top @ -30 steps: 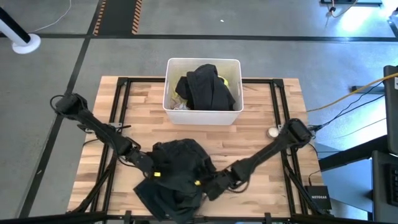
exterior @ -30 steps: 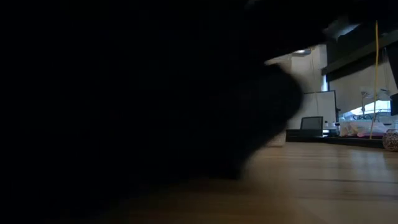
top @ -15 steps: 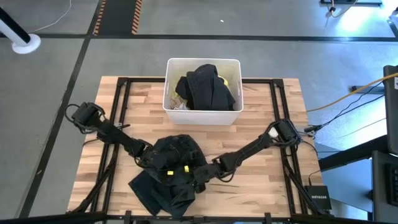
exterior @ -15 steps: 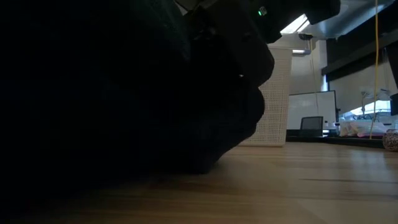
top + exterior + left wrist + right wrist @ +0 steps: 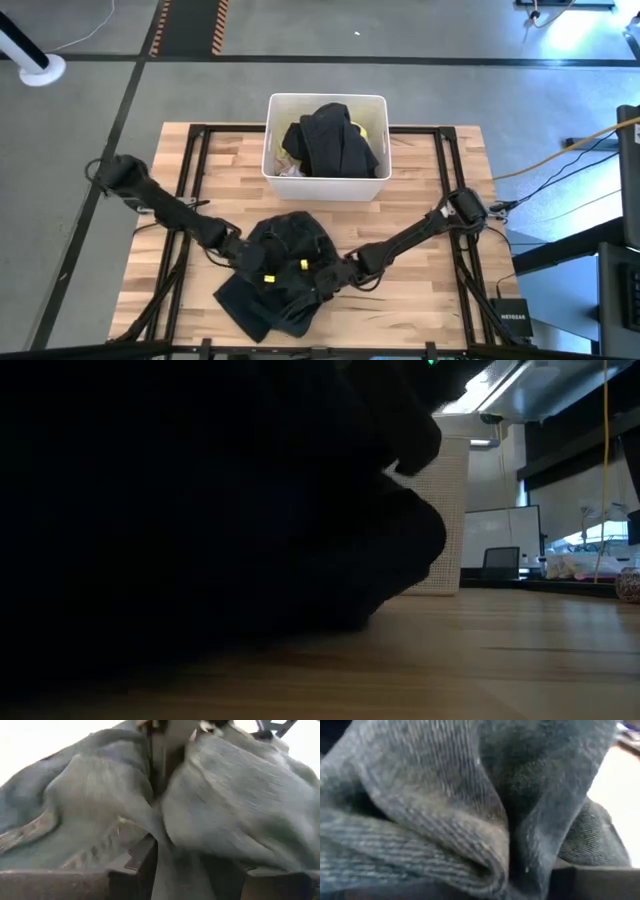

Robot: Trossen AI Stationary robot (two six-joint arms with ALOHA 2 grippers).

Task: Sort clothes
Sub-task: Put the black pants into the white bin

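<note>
A dark grey garment point(image 5: 285, 250) lies bunched on the wooden table point(image 5: 430, 290) near its front edge and fills the low view point(image 5: 200, 510). My left gripper point(image 5: 262, 276) comes in from the left and is part open around the garment's cloth point(image 5: 195, 795). My right gripper point(image 5: 308, 272) reaches in from the right and is sunk into the same heap, where cloth point(image 5: 445, 810) fills its wrist view. More dark clothes point(image 5: 325, 140) and a bit of yellow lie in the white bin point(image 5: 327, 186) behind. My left gripper has a gathered fold of the garment point(image 5: 172, 855) running down between its two fingers point(image 5: 142, 862). It comes slanting down from the table's left. The cloth fans out beyond the fingers, and the rest lies on the table. My right gripper has a thick fold of the garment point(image 5: 495, 865) at its fingers, slanting down from the table's right. The cloth itself hides the place of contact.
The white bin point(image 5: 440, 510) stands at the table's far middle, a little beyond the garment. Bare wood shows to the right of the heap point(image 5: 520, 650) and at the table's left side point(image 5: 180, 280).
My right gripper has gone toward the table's left, into the garment. My left gripper has shifted a little toward the right. The garment has drawn together between them. Its right-hand flap has pulled in, while its lower left part stays on the table.
</note>
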